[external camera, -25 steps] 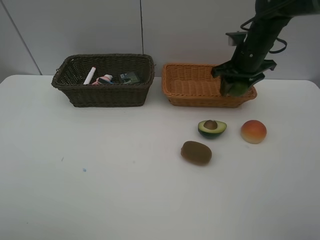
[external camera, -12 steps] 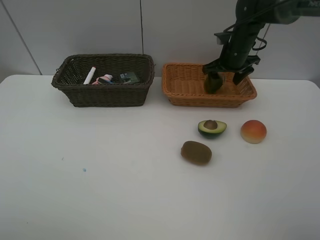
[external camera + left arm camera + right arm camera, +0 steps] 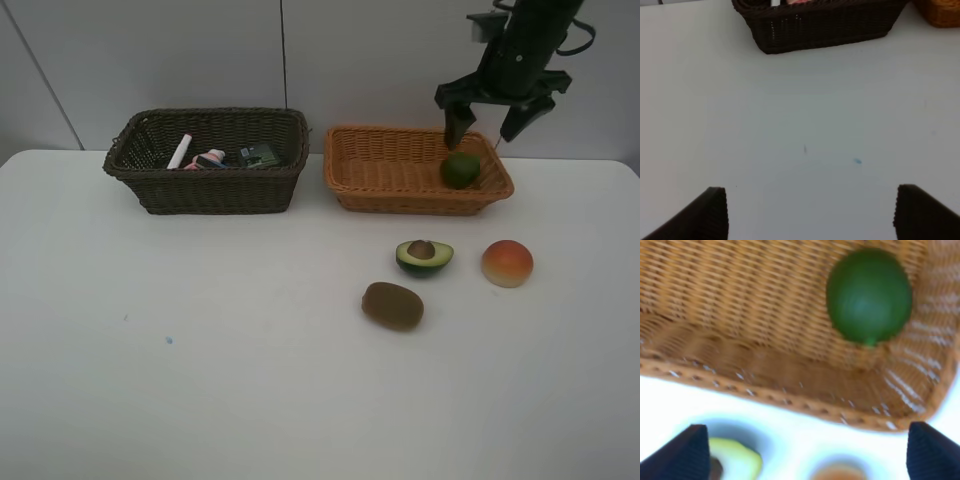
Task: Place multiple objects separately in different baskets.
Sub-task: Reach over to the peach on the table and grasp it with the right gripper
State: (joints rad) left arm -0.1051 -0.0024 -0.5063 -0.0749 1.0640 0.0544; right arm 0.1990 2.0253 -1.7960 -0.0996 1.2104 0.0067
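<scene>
Since the green round fruit (image 3: pixel 461 169) rests in the light orange basket (image 3: pixel 385 197), the right gripper (image 3: pixel 487 130) hangs above — spread wide, empty.

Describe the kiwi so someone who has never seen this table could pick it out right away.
Find the light orange basket at the back of the white table; three fruits lie in front of it. The kiwi is the one farthest from the basket, beside the halved avocado. It alone is a plain brown oval; the avocado is green, the peach orange-red.
</scene>
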